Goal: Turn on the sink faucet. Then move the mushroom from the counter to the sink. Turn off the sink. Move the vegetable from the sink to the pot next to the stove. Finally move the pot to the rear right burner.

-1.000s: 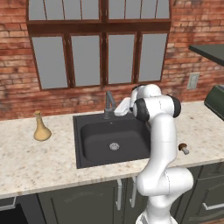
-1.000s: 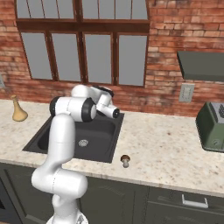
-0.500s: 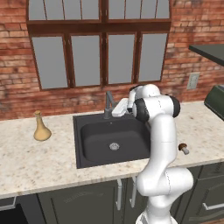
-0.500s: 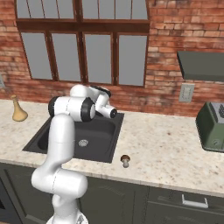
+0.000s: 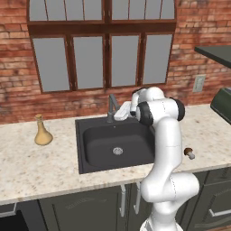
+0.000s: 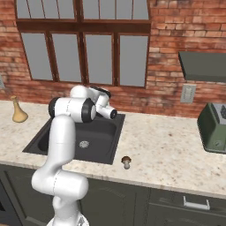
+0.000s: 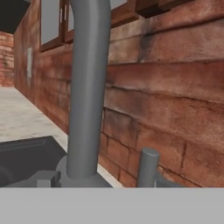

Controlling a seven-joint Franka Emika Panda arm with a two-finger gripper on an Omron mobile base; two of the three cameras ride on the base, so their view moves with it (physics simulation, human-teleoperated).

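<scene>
The dark grey faucet (image 5: 110,107) stands at the back rim of the black sink (image 5: 90,160). My gripper (image 5: 117,115) reaches in from the right, right up against the faucet's base; its fingers are too small to read there. In the hand view the spout (image 7: 87,87) rises close in front, with the short handle post (image 7: 148,168) beside it. The brown mushroom (image 5: 188,152) lies on the counter right of the sink, near the front edge (image 6: 126,162). The pot and stove are out of view.
A tan vase (image 5: 43,131) stands on the counter left of the sink. A dark green toaster (image 6: 214,128) sits far right. The brick wall (image 7: 175,87) and windows rise directly behind the faucet. Speckled counter (image 6: 167,145) stretches right of the sink.
The hand has edged slightly left, closer to the faucet. The sink, mushroom and vase have not moved.
</scene>
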